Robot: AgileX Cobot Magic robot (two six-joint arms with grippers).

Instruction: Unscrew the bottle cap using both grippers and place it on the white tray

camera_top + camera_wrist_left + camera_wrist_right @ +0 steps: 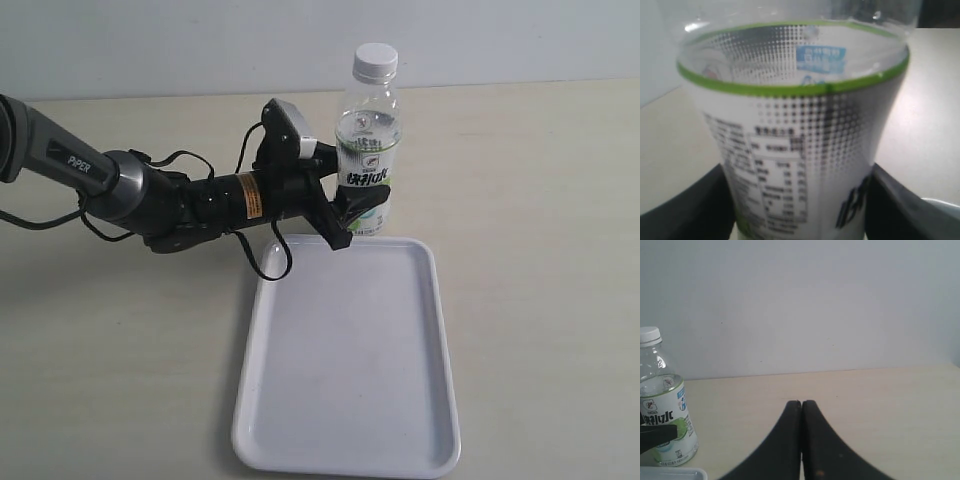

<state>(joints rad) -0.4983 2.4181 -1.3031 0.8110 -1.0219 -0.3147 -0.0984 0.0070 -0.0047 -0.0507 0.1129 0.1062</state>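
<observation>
The clear bottle point(368, 150) with its green and white label stands upright on the table just behind the white tray point(350, 350). Its white bottle cap point(376, 61) sits on the neck. My left gripper point(360, 215) reaches in from the left and clasps the bottle's lower labelled part. In the left wrist view the bottle point(800, 140) fills the frame, with a black finger point(695, 210) pressed against each side of it. My right gripper point(801, 404) is shut and empty, well off to the side of the bottle point(667, 415), and out of the exterior view.
The left arm marked PIPER point(110, 180) and its looping cables point(265, 255) lie across the table's left half, close to the tray's far left corner. A pale wall point(800, 305) runs behind the table.
</observation>
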